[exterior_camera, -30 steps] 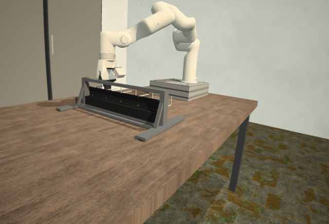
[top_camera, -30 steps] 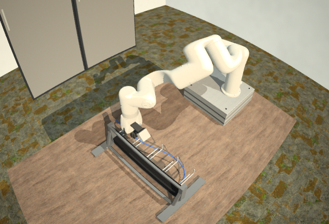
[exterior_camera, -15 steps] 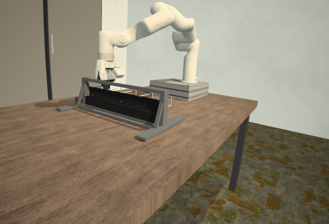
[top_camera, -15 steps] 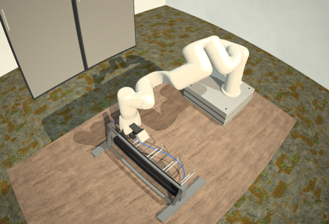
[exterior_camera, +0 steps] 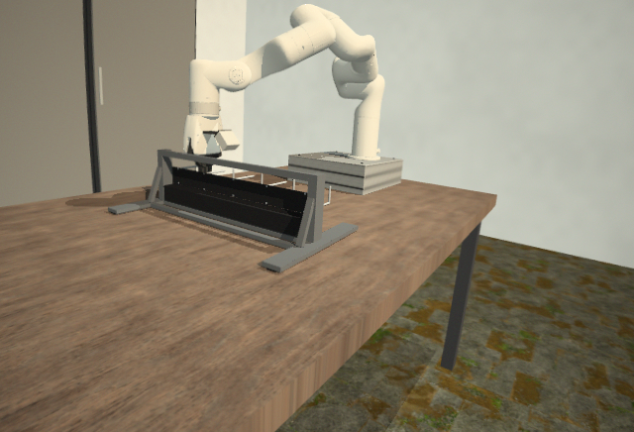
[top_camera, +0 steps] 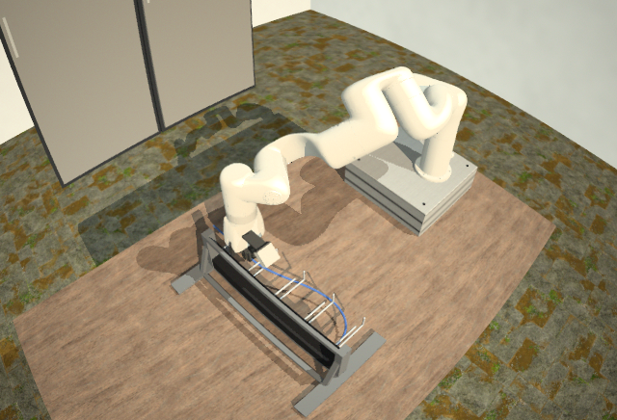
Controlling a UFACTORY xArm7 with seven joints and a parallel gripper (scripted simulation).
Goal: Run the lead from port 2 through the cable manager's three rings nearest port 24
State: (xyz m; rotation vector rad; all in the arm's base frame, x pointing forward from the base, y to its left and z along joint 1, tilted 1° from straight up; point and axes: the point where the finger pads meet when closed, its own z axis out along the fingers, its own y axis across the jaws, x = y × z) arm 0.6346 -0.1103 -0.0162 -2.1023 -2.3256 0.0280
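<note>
The lead [top_camera: 299,276] is being gripped by the closed fingers of the gripper [top_camera: 247,253], just behind the top rail of the rack [top_camera: 279,301]. The rack is standing well inside the bench [top_camera: 448,266], and the grip is being made at its end nearer the bench's far left corner in the top view. From there the blue lead is being carried in a curve past the cable manager's rings [top_camera: 318,308] toward the rack's other end. Whether it is lying inside any ring cannot be told. The threading step is judged to be under way. Next, the lead is to be lowered through the ring gaps.
</note>
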